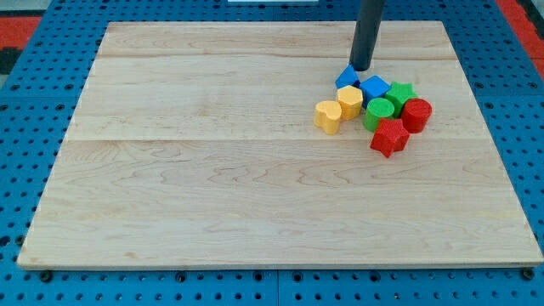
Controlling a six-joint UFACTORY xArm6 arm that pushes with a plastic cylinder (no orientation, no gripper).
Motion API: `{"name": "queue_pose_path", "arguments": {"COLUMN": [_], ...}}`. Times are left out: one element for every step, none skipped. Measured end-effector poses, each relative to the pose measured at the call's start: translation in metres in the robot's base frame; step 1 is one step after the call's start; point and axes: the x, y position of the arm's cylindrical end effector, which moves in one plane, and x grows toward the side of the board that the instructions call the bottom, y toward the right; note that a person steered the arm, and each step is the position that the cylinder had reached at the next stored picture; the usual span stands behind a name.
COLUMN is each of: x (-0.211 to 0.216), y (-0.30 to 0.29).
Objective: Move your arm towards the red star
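Note:
The red star lies at the lower right of a tight cluster of blocks on the wooden board. My tip stands at the cluster's top edge, touching or just above a blue triangular block. The red star is below and to the right of the tip, with other blocks between them.
The cluster also holds a blue block, a green star, a green cylinder, a red cylinder, a yellow block and a yellow heart. A blue pegboard surrounds the board.

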Motion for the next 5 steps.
{"name": "queue_pose_path", "arguments": {"x": [0.0,0.001,0.001,-0.05,-0.06], "y": [0.0,0.0,-0.001,0.031,0.141]}}
